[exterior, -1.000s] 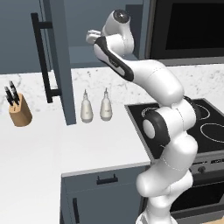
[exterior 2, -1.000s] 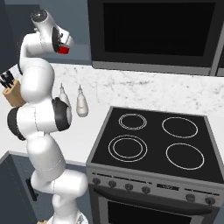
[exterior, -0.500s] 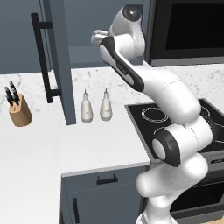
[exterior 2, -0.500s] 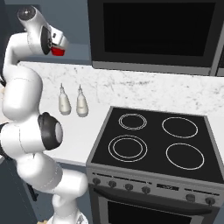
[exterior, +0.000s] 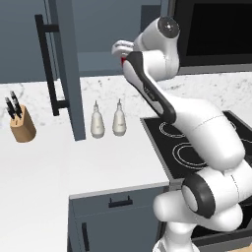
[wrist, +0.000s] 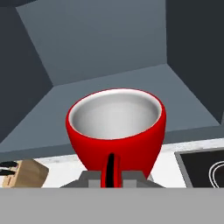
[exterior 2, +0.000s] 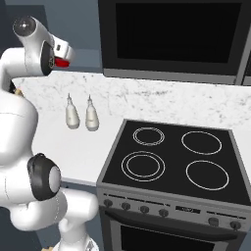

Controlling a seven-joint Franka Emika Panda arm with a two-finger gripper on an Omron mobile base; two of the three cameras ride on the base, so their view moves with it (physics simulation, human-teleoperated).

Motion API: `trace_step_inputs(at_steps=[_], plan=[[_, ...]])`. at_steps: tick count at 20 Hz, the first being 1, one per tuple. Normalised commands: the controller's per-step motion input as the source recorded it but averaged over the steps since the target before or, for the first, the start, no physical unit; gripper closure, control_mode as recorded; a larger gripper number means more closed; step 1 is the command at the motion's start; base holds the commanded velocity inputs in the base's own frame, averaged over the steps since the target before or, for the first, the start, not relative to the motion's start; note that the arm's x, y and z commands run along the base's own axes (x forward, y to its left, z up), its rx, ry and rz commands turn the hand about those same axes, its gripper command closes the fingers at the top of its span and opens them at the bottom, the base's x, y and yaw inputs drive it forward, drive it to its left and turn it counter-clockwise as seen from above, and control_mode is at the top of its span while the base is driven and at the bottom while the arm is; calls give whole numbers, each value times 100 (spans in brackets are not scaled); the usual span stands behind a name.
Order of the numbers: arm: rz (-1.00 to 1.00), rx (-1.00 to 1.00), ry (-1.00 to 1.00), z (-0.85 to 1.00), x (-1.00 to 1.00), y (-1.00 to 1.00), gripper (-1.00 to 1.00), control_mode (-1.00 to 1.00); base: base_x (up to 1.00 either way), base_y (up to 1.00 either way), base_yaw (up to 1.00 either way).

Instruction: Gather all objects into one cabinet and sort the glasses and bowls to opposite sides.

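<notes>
The red cup (wrist: 116,127) is held up in the air in front of the open cabinet (wrist: 105,48), above the front edge of its blue-grey shelf (wrist: 144,87) and not yet set on it. It is seen upright, with its pale inside facing up and its handle turned toward the gripper (wrist: 111,175).

The cup is judged to be light, stiff and hard, and its glossy skin is likely slippery. It would probably chip or crack if dropped or knocked against the shelf edge. The handle is the sensible place to be taken, since it gives the narrow fingers a thin strip to pinch; the round wall would be too wide and too smooth.

The gripper is drawn nearly together, clamped on that handle, with a finger at each side of the red strip. A grip so far from the cup's middle may let the cup swing or tip, so a slow, level approach onto the shelf is called for.

In the right base view the cup (exterior 2: 61,62) shows as a red patch at the hand, high over the back edge of the counter (exterior 2: 54,142).
</notes>
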Motion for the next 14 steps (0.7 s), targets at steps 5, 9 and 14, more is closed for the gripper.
trace_step_inputs(at_steps=[5, 9, 14], plan=[[17, -1, -10, 50, -83, 0, 100, -100, 0, 0, 0], [18, -3, -3, 15, -100, -10, 100, -100, 0, 0, 0], [18, -1, 0, -14, -100, -34, 100, -100, 0, 0, 0]])
